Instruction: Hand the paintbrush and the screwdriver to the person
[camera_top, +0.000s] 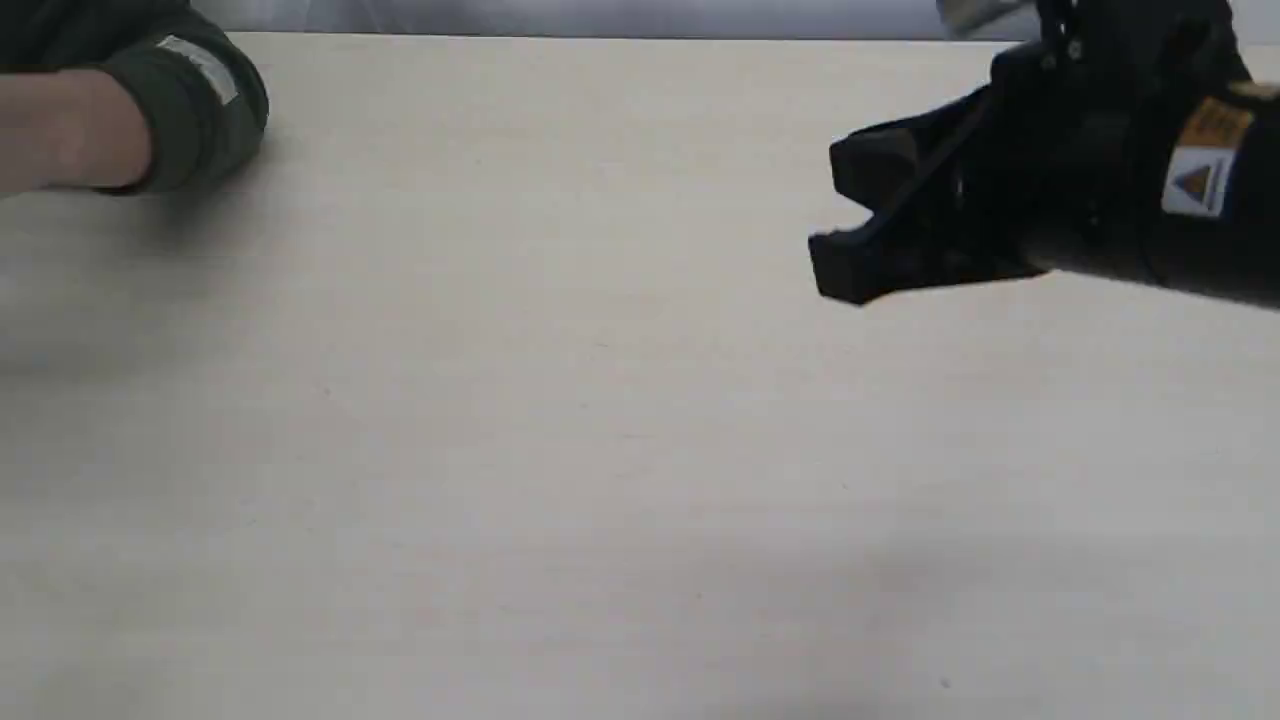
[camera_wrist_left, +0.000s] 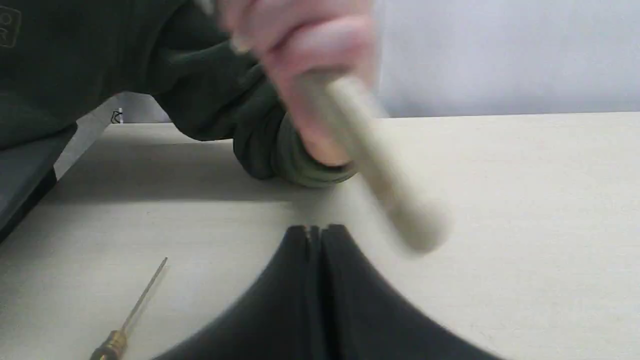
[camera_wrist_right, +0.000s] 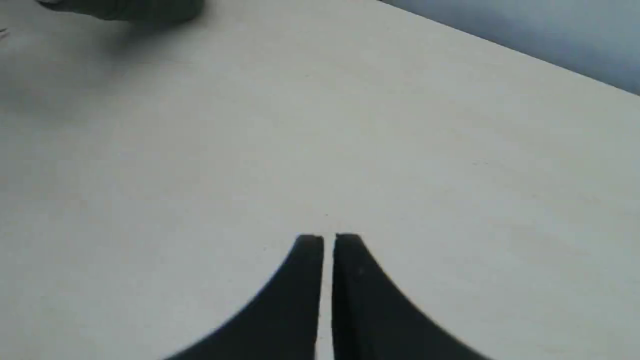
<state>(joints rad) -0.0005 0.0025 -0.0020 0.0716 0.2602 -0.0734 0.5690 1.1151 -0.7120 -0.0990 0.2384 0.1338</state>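
Observation:
The person's hand, in a dark green sleeve, holds the paintbrush by its pale wooden handle, which is blurred; its bristles are hidden. Just below that handle my left gripper is shut with nothing in it. The screwdriver lies on the table beside that gripper, showing its thin golden shaft and collar; the black handle is cut off. The person's forearm rests at the far left. My right gripper hovers over the table's right side, open by a narrow gap, holding nothing.
The pale wooden table fills the exterior view. A dark grey panel stands off the table's edge in the left wrist view. A light wall runs behind the table.

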